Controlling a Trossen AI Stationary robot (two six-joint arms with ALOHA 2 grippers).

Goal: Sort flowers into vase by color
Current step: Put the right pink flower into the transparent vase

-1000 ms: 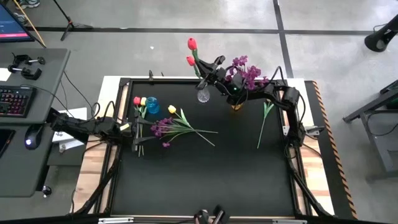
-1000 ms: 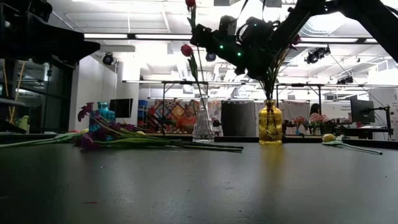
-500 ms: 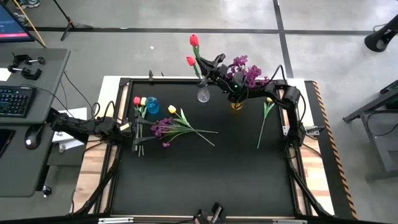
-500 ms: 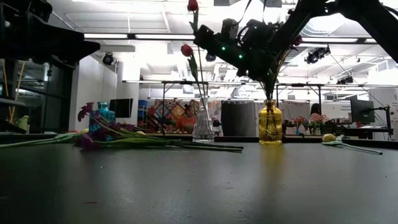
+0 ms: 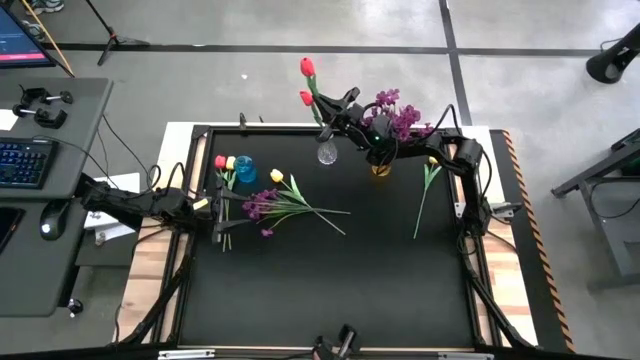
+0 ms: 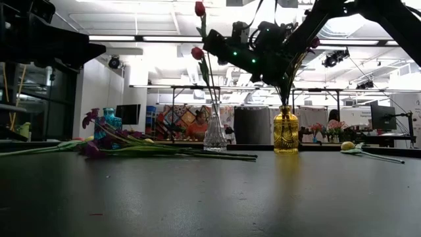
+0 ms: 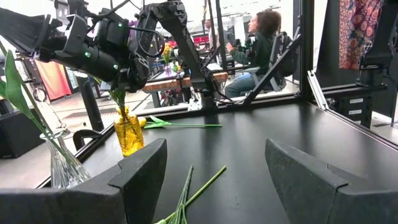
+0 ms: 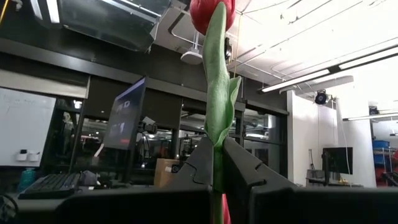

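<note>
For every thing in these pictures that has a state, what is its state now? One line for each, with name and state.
right gripper: shut on the red tulip, above the clear vase.
red tulip: held upright.
clear vase: upright, holds one red flower.
amber vase: upright, holds purple sprigs.
blue vase: upright.
flowers on the table: lying flat.
single flower: lying flat.
left gripper: open, at the table's left edge.
</note>
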